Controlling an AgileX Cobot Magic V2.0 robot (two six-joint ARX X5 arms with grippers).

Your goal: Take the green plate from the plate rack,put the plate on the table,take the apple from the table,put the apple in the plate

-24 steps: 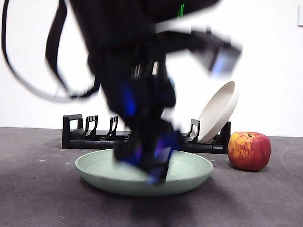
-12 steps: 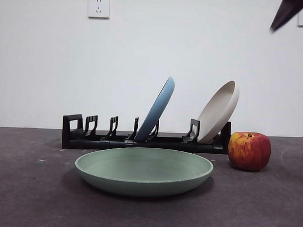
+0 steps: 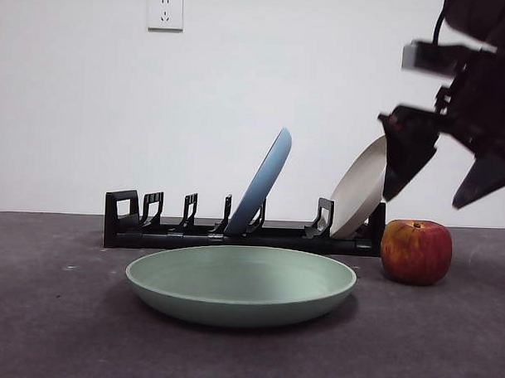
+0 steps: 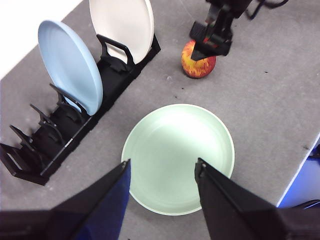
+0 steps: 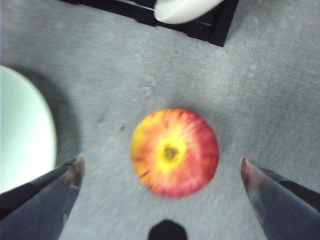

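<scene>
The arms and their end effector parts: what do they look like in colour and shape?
Both are black. The right end effector has two tapering, pointed jaws below a blocky body with a pale grey box and a black cable. The left end effector shows two broad black jaws, one with a blue sheen.

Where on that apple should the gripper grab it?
Probably across the widest part of the apple, coming straight down from above. It sits stem-dimple up on the table, clear of the green plate and plate rack, and the open right gripper already hangs over it.
</scene>
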